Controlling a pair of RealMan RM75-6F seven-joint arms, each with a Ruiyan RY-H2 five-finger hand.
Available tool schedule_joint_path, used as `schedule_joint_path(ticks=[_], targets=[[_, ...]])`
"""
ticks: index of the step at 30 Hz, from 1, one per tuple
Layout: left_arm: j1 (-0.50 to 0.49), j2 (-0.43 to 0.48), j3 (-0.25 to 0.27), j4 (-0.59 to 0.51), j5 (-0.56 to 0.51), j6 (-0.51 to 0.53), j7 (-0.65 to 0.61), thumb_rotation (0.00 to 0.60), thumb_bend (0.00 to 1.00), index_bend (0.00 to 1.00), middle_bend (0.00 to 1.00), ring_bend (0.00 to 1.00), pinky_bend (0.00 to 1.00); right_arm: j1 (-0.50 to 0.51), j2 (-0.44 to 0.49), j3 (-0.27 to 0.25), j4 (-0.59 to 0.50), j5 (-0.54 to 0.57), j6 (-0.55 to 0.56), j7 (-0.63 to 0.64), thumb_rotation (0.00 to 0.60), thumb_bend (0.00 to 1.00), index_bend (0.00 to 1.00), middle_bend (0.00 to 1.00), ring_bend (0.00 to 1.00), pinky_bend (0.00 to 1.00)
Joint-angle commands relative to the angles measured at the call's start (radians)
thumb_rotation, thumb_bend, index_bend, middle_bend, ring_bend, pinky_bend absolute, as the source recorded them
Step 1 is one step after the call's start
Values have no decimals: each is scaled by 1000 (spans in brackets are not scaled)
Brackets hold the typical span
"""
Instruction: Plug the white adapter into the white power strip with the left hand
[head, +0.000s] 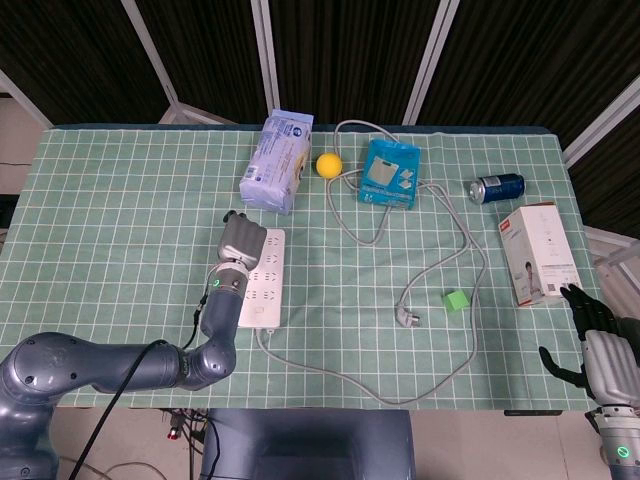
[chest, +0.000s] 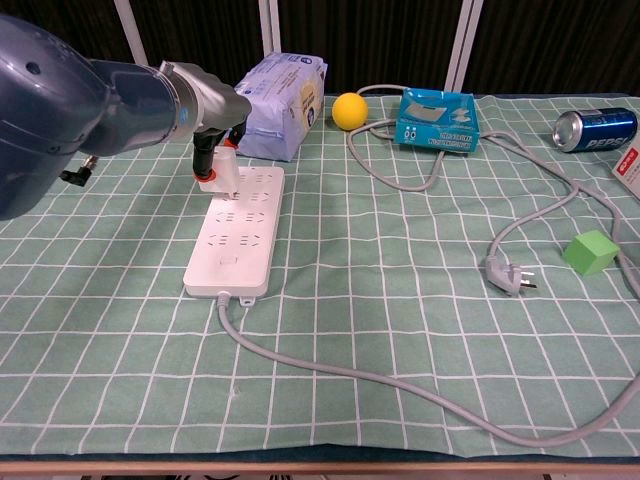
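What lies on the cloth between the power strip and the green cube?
Between the power strip and the green cube lies the loose grey plug on its cable, seen in the chest view.

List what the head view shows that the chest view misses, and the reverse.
Only the head view: the right hand, open and idle at the table's near right edge, and the whole white box.

Only the chest view: the white adapter held in the left hand, over the strip's far end.

Both: the power strip, loose plug, green cube, yellow ball, can.
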Motion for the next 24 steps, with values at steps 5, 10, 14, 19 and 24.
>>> schedule_joint_path(ticks=[5, 10, 14, 19, 24], targets=[[1, -8, 2, 12, 11, -7, -7, 600, 685, 671, 695, 259, 286, 0, 1, 0, -1, 1, 0, -1, 600, 396, 0, 0, 0, 40], [1, -10, 6, 16, 4, -10, -1, 600, 685, 672, 696, 260, 289, 0, 0, 0, -1, 1, 1, -2, 600, 396, 0, 0, 0, 40], [1, -13, 9, 20, 2, -13, 2, 600, 684, 672, 697, 260, 289, 0, 0, 0, -2, 2, 0, -2, 600, 395, 0, 0, 0, 40], [2, -22, 11, 29, 5, -16, 1, 600, 684, 671, 696, 260, 289, 0, 0, 0, -2, 3, 0, -3, 600, 395, 0, 0, 0, 40], [0, -36, 14, 45, 8, -24, 2, 600, 685, 670, 696, 260, 289, 0, 1, 0, -3, 2, 0, -2, 600, 395, 0, 0, 0, 40]])
